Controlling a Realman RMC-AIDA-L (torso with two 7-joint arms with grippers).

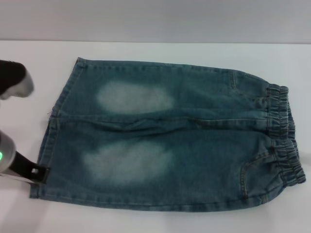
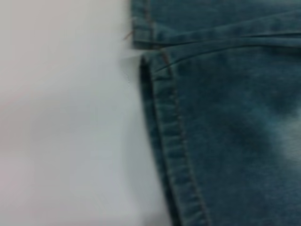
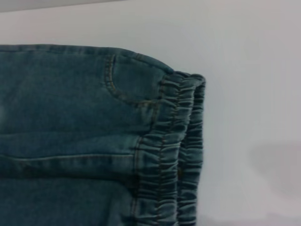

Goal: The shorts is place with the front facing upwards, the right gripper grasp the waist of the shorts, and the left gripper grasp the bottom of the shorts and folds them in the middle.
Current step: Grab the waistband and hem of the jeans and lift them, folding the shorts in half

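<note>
Fingers of my left gripper (image 1: pixel 41 174), the black two-fingered claw on its silver ribbed wrist with the green ring light glowing, sit at the near-left corner of the large blue-green denim shorts (image 1: pixel 165 136); one black tip rests against the near leg's hem, but I cannot tell whether the fingers are parted or closed on the cloth. Those shorts lie flat and face up on the white table (image 1: pixel 155 53), legs pointing left and waistband pointing right, with two pale faded oval patches, one on each leg. Along the left side runs the bottom of the shorts (image 1: pixel 51 131), two straight stitched leg hems, the far one slightly frayed with a loose thread. My left wrist camera looks straight down on that hem (image 2: pixel 164 136), showing the double row of stitching and the small gap where the two legs meet, bare table beside it. On the right end lies the waist (image 1: pixel 284 136), a puckered, gathered elastic band of darker blue, with a curved pocket seam just left of it. My right wrist camera sees that ruffled band (image 3: pixel 181 146) from above, the table beyond it. My right gripper shows in none of the views.
</note>
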